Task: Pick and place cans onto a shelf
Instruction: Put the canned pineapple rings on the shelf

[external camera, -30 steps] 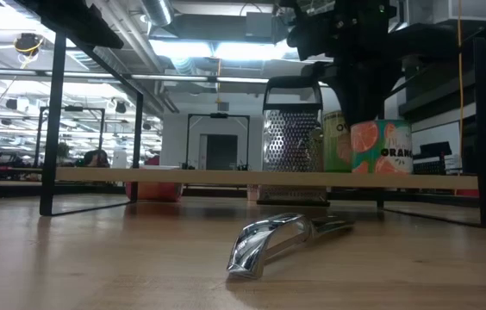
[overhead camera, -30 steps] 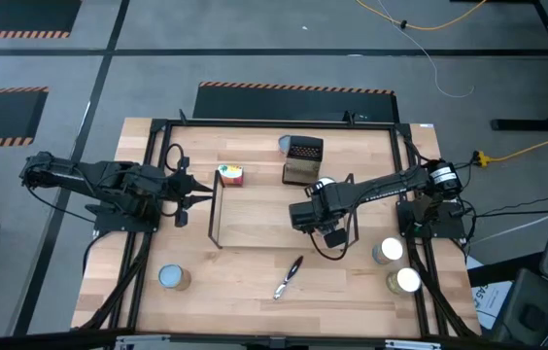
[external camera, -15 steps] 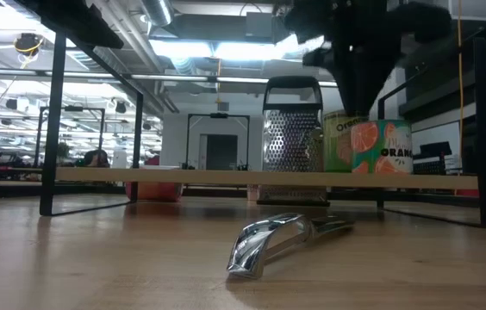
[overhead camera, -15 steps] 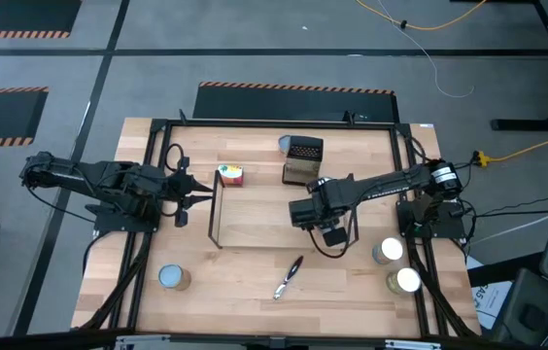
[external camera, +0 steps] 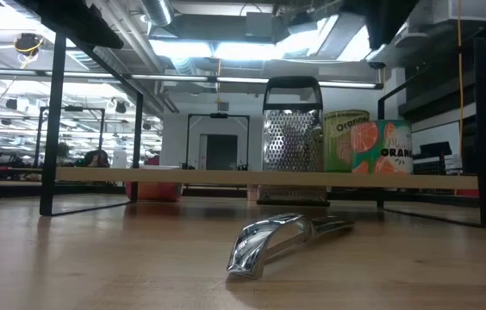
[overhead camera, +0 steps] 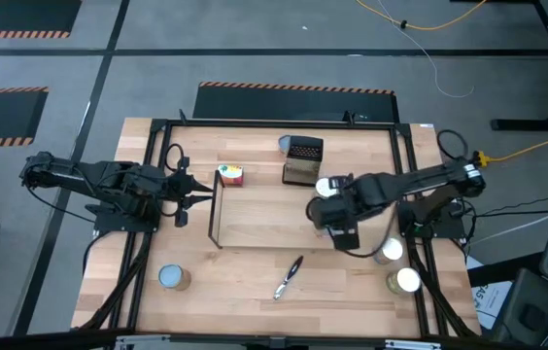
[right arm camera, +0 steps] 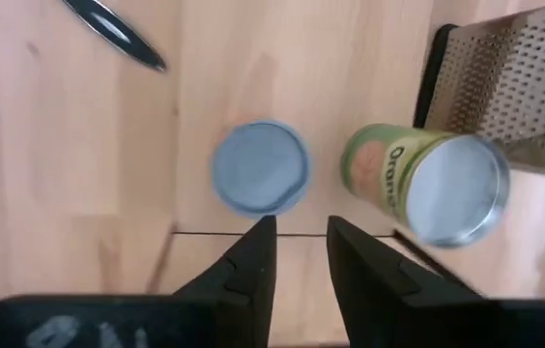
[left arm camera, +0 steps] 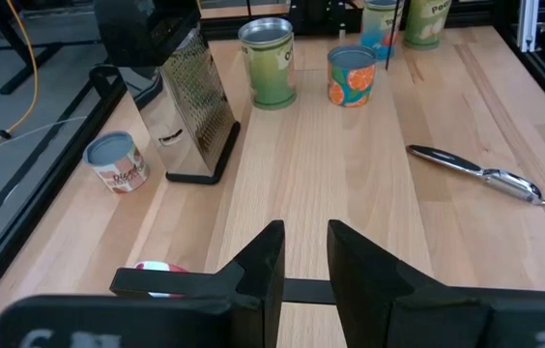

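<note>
Pale wood tabletop (overhead camera: 255, 292) inside a black outer frame; open workshop hall behind in the low view.

- Shelf (external camera: 183, 176): two cans already stand at its right end, a green can (external camera: 345, 142) and an orange-print can (external camera: 391, 146), just beside a box grater (external camera: 293, 129).
- Right tool (right arm camera: 300, 227) hangs above those two, fingers a narrow gap apart, gripping nothing.
- Left tool (left arm camera: 304, 237) waits at the shelf's left edge, slightly parted, also empty.
- Loose cans: a pair (overhead camera: 391, 251) at lower right of the high view, one (overhead camera: 170, 277) at lower left, a red one (overhead camera: 230, 175) upper centre.

Judgement: next fetch is likely the lower-right pair. Lift clear of the shelf's wire first, spread the fingers wider before descending, grip mid-body, and set down apart from the standing cans. A peeler (external camera: 277, 237) lies near; avoid it.
</note>
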Action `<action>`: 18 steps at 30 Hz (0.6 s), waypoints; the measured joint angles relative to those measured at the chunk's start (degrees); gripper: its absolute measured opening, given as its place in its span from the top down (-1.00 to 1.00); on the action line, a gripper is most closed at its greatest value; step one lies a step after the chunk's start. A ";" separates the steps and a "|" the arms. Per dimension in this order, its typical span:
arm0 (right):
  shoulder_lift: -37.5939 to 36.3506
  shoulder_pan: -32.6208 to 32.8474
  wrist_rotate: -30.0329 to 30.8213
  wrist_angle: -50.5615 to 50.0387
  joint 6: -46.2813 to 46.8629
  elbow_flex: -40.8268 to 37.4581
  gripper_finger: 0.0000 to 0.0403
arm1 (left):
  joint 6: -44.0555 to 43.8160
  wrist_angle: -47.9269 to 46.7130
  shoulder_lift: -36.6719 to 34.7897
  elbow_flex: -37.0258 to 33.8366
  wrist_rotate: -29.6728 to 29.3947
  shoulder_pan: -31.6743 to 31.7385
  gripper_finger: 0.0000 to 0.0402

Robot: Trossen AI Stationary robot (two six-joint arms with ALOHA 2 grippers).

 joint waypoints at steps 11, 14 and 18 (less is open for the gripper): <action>-2.74 5.69 4.51 0.84 6.16 0.00 0.51 | -0.72 6.29 0.00 0.00 2.30 -0.01 0.63; -2.76 7.38 10.04 2.11 6.08 -0.01 0.51 | -3.20 10.22 0.00 0.00 3.00 -0.01 0.63; -2.79 9.47 15.08 4.25 3.31 -0.02 0.51 | -7.80 12.16 0.00 0.00 4.55 -0.90 0.63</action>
